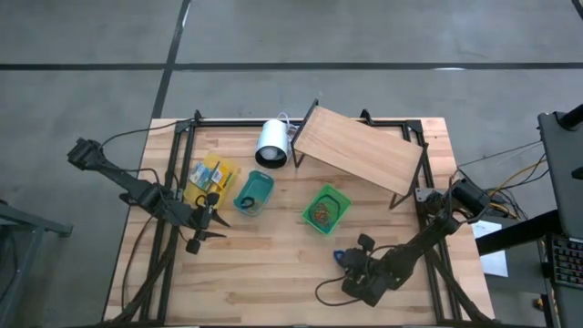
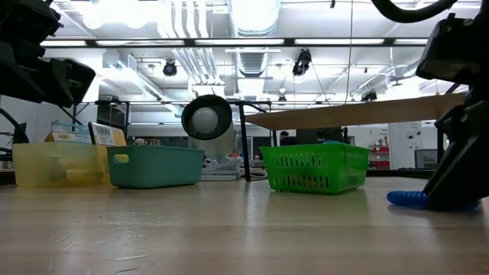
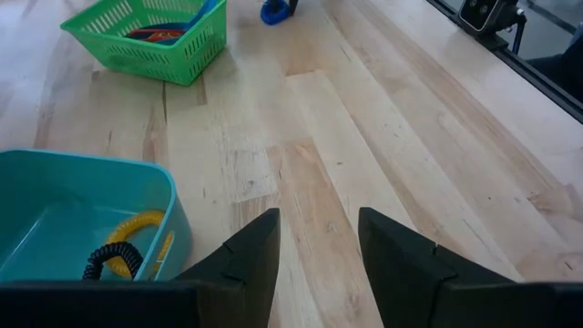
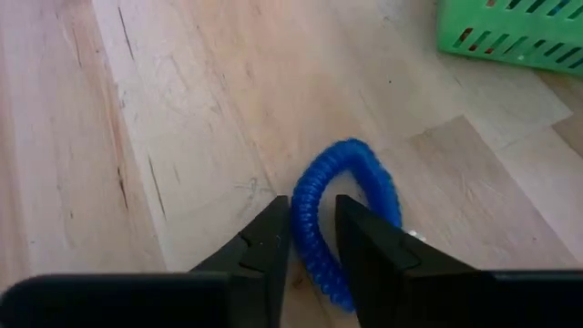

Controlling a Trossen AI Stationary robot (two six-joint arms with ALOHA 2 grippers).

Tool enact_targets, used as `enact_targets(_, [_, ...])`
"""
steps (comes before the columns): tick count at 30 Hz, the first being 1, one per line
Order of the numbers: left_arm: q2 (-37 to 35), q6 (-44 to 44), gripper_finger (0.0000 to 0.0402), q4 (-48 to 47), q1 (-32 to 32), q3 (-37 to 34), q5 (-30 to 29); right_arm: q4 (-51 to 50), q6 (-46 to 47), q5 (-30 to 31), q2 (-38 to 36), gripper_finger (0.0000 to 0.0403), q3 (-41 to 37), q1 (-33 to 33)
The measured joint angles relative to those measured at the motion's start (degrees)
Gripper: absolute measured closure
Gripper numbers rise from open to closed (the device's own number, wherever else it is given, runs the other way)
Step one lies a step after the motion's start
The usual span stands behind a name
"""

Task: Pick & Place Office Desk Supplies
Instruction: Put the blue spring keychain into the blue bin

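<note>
From my feed I see a pale wooden tabletop standing on a grey concrete floor crossed by dark seams. Looking level across it, the room behind has a white ceiling with ducts and long strip lights, bright overall. A dark desk edge shows at one side.

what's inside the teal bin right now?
The teal bin holds a yellow loop and a black coiled loop, both near one wall. The rest of the visible floor looks bare; the near corner is cut off in the left wrist view.
</note>
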Motion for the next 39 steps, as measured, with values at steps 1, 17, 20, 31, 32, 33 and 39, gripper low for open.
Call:
enact_targets(1, [0.0,0.0,0.0249,0.0,0.0,0.0,0.0,0.0,0.0,-0.1,0.0,0.0322,0.0,0.0])
enact_targets(17, [0.0,0.0,0.0249,0.0,0.0,0.0,0.0,0.4,-3.8,-0.1,-0.2,0.0384,0.1,-0.1])
enact_targets(20, [0.0,0.0,0.0249,0.0,0.0,0.0,0.0,0.2,-4.6,0.5,-0.9,0.0384,0.3,-0.1])
enact_targets(31, [0.0,0.0,0.0249,-0.2,0.0,0.0,0.0,1.5,-15.3,9.1,-6.8,0.0385,6.0,-0.1])
enact_targets(32, [0.0,0.0,0.0249,-0.2,0.0,0.0,0.0,2.1,-16.6,10.4,-7.3,0.0385,6.9,-0.3])
enact_targets(33, [0.0,0.0,0.0249,-0.2,0.0,0.0,0.0,2.6,-18.3,11.6,-7.7,0.0384,7.7,-0.3])
enact_targets(39, [0.0,0.0,0.0249,-0.5,0.0,0.0,0.0,11.9,-37.4,17.1,-7.9,0.038,11.7,-1.9])
